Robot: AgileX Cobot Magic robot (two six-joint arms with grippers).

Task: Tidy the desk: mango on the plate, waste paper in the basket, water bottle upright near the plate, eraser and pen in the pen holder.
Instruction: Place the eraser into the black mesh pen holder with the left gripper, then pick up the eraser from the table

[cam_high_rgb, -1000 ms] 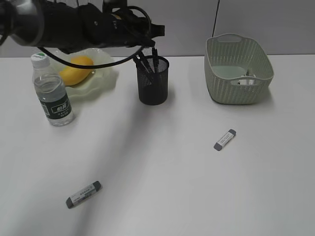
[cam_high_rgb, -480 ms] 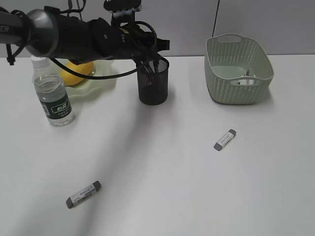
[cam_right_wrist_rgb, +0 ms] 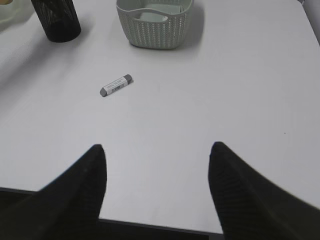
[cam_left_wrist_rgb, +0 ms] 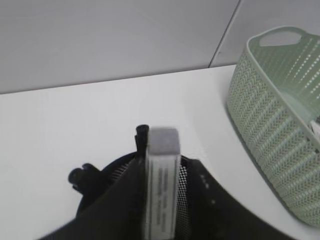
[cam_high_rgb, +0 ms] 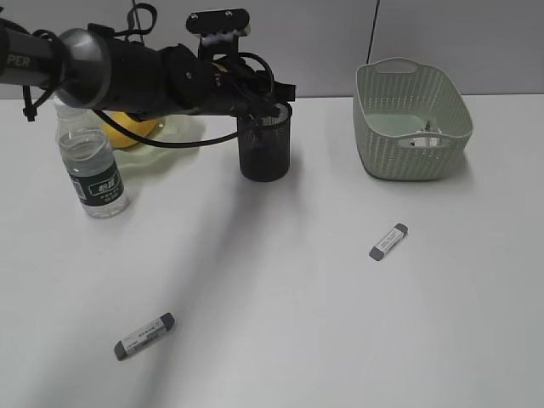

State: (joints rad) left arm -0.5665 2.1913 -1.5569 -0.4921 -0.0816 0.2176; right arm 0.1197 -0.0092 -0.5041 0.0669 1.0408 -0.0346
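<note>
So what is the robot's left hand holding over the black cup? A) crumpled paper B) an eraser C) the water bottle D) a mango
B: in the left wrist view the left gripper is shut on a white eraser with a grey tip, held right above the black mesh pen holder. The mango sits on the plate, and the water bottle stands untouched.

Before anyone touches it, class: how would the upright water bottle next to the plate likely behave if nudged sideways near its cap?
The water bottle stands tall on a narrow base, so a high push would probably tip it rather than slide it. Once down, its round body would likely roll. It looks filled, so probably fairly heavy for its size.
</note>
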